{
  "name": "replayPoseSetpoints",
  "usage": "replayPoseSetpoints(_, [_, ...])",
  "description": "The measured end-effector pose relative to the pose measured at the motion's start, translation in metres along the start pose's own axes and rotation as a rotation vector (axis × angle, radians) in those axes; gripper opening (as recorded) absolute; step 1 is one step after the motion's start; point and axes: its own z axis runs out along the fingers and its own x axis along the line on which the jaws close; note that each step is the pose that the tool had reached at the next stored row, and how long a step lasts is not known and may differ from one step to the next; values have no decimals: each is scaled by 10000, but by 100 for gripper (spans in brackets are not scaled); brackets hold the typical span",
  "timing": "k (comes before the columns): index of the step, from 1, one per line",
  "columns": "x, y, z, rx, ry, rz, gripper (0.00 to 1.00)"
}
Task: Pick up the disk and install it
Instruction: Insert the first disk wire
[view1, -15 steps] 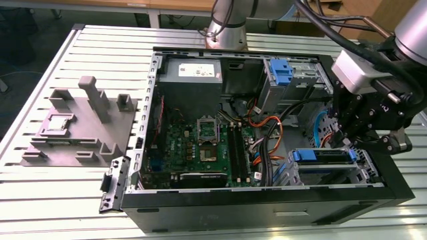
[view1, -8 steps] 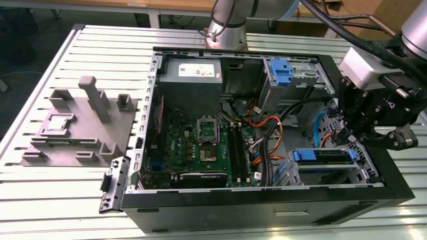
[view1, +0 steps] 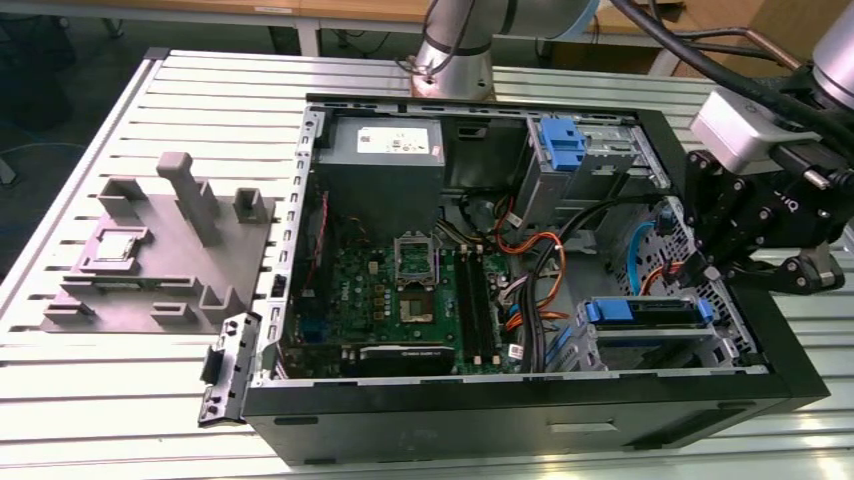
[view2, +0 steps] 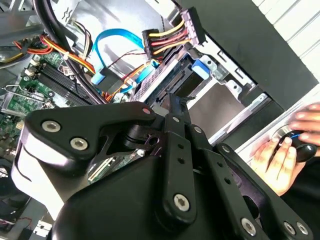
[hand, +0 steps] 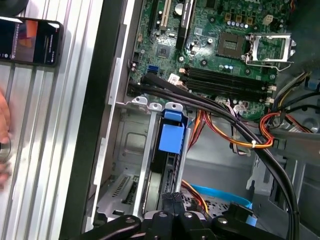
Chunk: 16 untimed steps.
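Observation:
The disk (view1: 647, 312) lies in the drive bay at the near right corner of the open computer case (view1: 534, 410), its blue carrier rail on top. Its blue tab shows in both wrist views (hand: 170, 132) (view2: 200, 67), seated between the bay's metal rails. My gripper (view1: 707, 272) hangs over the case's right wall, just beside and above that bay. In both wrist views its black fingers (view2: 173, 100) (hand: 172, 197) stand together at the disk's rear end, shut, with nothing seen between them.
Orange and black cables (hand: 240, 130) and a blue data cable (view2: 115, 40) run close to the bay. A bare blue bracket (view1: 561, 140) sits in the upper bay beside the power supply (view1: 380, 150). A grey fixture (view1: 160, 250) stands left. A person's hand (view2: 280, 155) and a phone (hand: 30, 40) lie outside the case.

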Motion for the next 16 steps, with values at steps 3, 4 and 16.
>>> replayPoseSetpoints(3, [-15,-36,1,-7,41,0,10])
replayPoseSetpoints(4, [-23,-47,1,-12,73,0,10])
replayPoseSetpoints(16, [-55,-137,5,-33,234,-822,10])
